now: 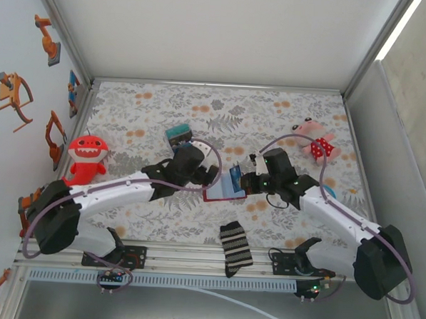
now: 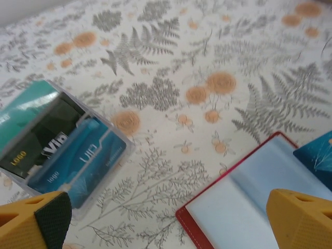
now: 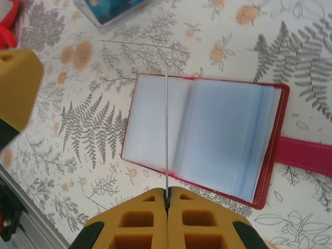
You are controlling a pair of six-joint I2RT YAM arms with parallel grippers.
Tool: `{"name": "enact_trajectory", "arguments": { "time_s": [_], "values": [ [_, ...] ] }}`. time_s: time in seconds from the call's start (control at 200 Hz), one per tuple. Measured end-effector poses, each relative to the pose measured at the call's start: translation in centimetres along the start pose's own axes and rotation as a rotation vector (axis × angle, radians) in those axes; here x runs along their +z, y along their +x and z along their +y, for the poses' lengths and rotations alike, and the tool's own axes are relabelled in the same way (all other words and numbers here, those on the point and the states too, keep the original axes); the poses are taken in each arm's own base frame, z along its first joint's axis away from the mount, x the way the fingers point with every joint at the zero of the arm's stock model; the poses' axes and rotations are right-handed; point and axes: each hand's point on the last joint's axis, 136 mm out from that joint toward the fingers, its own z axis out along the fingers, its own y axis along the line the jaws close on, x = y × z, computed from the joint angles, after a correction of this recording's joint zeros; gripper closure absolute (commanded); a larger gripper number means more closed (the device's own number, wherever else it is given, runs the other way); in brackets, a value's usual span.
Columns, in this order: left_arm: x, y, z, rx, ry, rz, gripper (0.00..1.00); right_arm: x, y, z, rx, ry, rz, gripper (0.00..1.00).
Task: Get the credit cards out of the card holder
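Left wrist view: the left gripper stands wide open and empty, well above the table, between the clear card case and the open card holder.

Right wrist view: the right gripper is clamped on a credit card, seen edge-on above the holder.

Recommended: hold the card out to the left gripper. Then take it with the left gripper.

The card's far edge is clear of its pocket. Any remaining cards are indiscernible.
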Motion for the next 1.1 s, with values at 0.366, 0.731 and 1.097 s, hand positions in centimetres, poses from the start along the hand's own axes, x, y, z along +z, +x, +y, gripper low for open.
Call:
{"name": "enact_trajectory", "arguments": {
  "time_s": [0.366,0.731,1.097],
  "values": [
    [-4.3,-2.5,0.4,-0.038,0.279,-0.115,0.04,-2.5,-1.7,6.5,-0.377,-0.167,-0.010,1.00],
    [-7.4,-2.0,-4.7,0.095,0.667,-0.075,0.19,-3.0,-0.5,9.0,-0.591,-0.270,0.107,1.00],
    [-7.9,-0.5,-7.3,0.153,0.849,-0.007,0.46,-3.2,0.8,10.1,-0.656,-0.365,0.189,1.00]
  ]
}}
